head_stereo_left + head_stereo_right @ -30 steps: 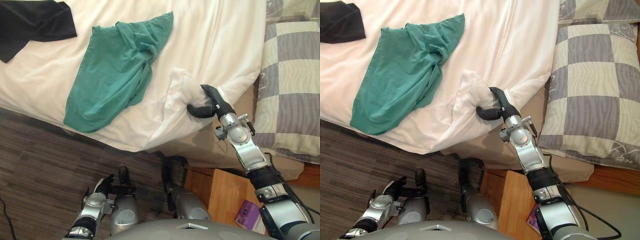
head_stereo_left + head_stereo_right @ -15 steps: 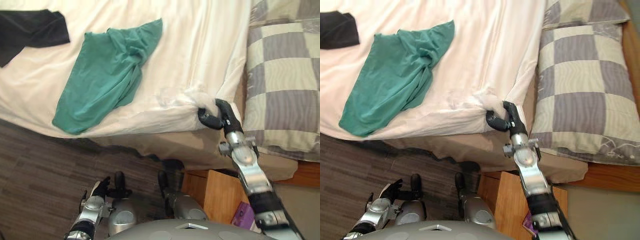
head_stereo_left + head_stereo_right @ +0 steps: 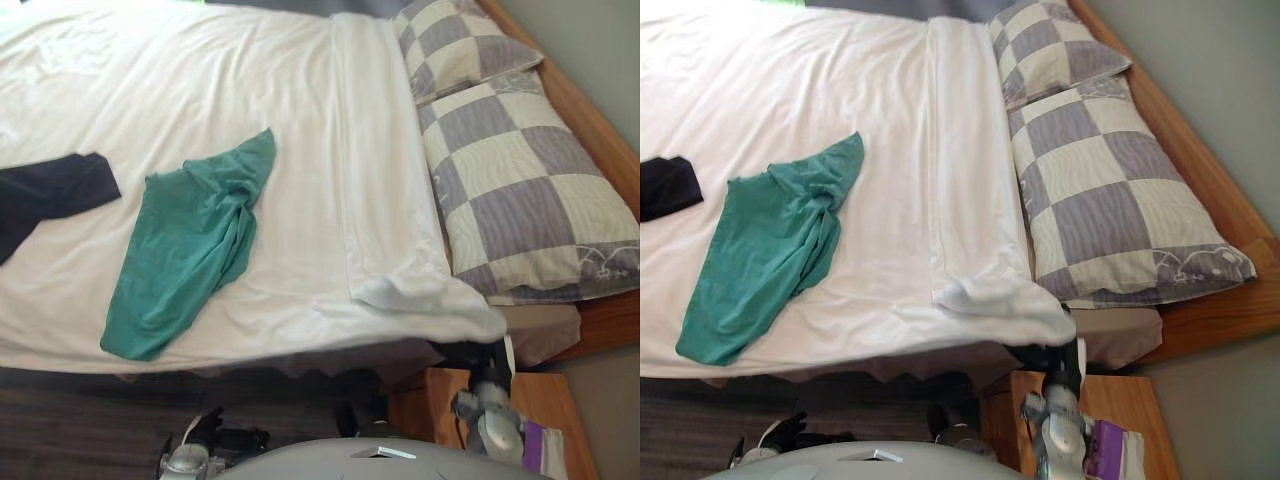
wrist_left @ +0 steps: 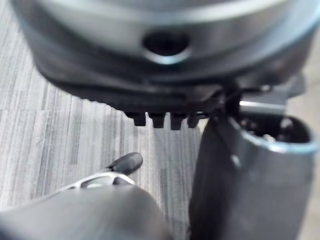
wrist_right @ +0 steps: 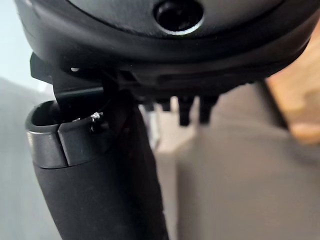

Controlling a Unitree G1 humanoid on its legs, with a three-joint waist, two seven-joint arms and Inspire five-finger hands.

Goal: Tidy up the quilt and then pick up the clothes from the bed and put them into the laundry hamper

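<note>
**Quilt spread flat, two garments on top**

The white quilt [image 3: 200, 100] lies smooth across the bed. Its turned-back band runs alongside the near checked pillow [image 3: 530, 200]. A green garment [image 3: 190, 255] lies crumpled on the quilt, well apart from that pillow. A black garment [image 3: 50, 192] lies farther from the pillow again, also on the quilt. The right hand [image 3: 1050, 357] shows dark under the quilt's corner, just below the pillow's near end; I cannot tell whether its fingers grip the cloth. The left hand [image 3: 215, 435] hangs low over the floor, far from the pillow, its fingers relaxed and empty.
</note>
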